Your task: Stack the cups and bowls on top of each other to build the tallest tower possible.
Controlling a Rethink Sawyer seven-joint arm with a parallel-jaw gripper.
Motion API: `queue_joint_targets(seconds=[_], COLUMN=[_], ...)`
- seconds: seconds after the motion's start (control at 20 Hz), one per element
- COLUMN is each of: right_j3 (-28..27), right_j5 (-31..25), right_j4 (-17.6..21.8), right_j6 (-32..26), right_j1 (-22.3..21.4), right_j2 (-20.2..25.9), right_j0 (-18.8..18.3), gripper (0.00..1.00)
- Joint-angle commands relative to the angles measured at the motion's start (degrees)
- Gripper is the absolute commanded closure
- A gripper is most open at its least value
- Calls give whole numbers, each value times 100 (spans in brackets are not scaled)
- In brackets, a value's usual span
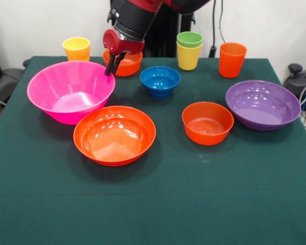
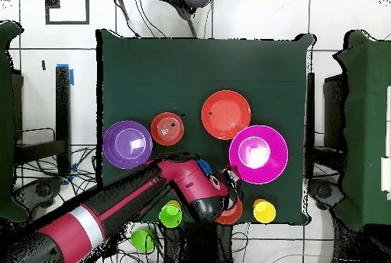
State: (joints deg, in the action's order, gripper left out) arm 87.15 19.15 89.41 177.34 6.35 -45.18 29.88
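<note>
My gripper (image 1: 112,65) (image 2: 231,174) hangs low at the far rim of the big pink bowl (image 1: 46,84) (image 2: 279,141), just in front of a small orange bowl (image 1: 130,65) (image 2: 231,214). Beside these stand the wide orange bowl (image 1: 115,133) (image 2: 226,114), the small blue bowl (image 1: 160,80), another small orange bowl (image 1: 207,122) (image 2: 166,128) and the wide purple bowl (image 1: 262,104) (image 2: 127,144). Along the far edge are a yellow cup (image 1: 76,49) (image 2: 264,211), a green cup (image 1: 189,39) nested in a second yellow cup (image 1: 188,57), and the orange cup (image 1: 232,59). No tower is in view.
The green cloth (image 1: 158,204) has free room along its near half in the front view. My arm (image 2: 114,206) crosses above the blue bowl in the overhead view. Cables and chair parts lie off the table's sides.
</note>
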Motion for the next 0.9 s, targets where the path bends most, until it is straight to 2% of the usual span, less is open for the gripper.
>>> queue_joint_targets(seconds=[0.05,0.15,0.25,0.55,0.9], right_j3=[114,325,541,899,1180], right_j5=[-294,-132,75,400,360], right_j4=[-424,-404,-250,291,517], right_j6=[-1271,-1479,-1454,-875,-798], right_j1=[-249,-530,-804,-1256,-1674], right_j2=[1165,1131,1030,606,485], right_j0=[-74,-95,-40,477,710], gripper=[100,100,100,100,100])
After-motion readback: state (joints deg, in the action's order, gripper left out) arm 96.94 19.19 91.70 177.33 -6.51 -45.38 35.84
